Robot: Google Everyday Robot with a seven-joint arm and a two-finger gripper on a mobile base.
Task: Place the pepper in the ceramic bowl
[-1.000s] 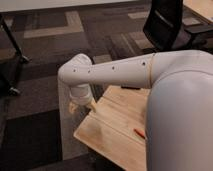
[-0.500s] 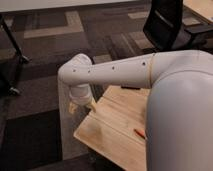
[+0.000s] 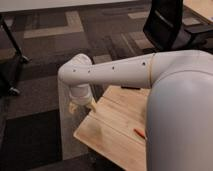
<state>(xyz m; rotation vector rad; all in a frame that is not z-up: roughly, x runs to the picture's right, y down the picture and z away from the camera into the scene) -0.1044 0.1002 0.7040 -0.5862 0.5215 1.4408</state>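
Nothing placed yet: the pepper (image 3: pixel 140 133) lies on the table (image 3: pixel 112 127), well apart from my gripper (image 3: pixel 75 105), which is part open.

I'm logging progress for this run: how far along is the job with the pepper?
Done: nothing that shows. The pepper lies on the wooden table, partly hidden by the robot's arm. In hand: the pincer hangs by the table's left corner, apart from the pepper. Left: grasping the pepper and placing it in the ceramic bowl, which is out of view.
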